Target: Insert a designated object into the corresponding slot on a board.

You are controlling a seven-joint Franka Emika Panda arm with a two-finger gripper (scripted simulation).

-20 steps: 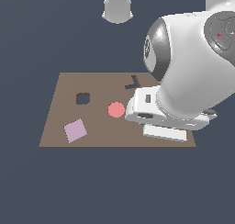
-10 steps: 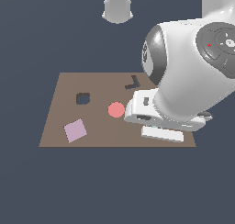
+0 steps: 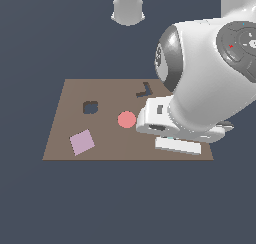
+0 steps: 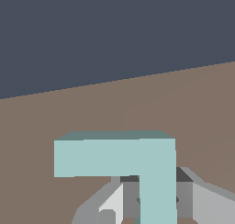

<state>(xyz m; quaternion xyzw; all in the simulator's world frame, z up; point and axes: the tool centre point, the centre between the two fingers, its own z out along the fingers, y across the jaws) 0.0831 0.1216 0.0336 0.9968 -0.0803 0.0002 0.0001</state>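
The end effector [image 4: 156, 204] holds the pale teal L-shaped piece [image 4: 137, 161] by one leg, its grey fingers [image 4: 186, 195] pressed on either side, low in the wrist view's frame. Brown board [image 4: 193, 108] fills the background behind it. In the exterior view, the bulky white arm [image 3: 210, 83] covers the board's [image 3: 105, 143] right side. The dark L-shaped slot [image 3: 144, 91] sits upper centre, a red disc [image 3: 126, 119] mid-board, a squarish hole [image 3: 90, 107] to its left, a pink square [image 3: 82, 141] lower left.

Pale teal L-shaped piece [image 4: 137, 161] between grey fingers [image 4: 126, 198], over brown board [image 4: 193, 108].
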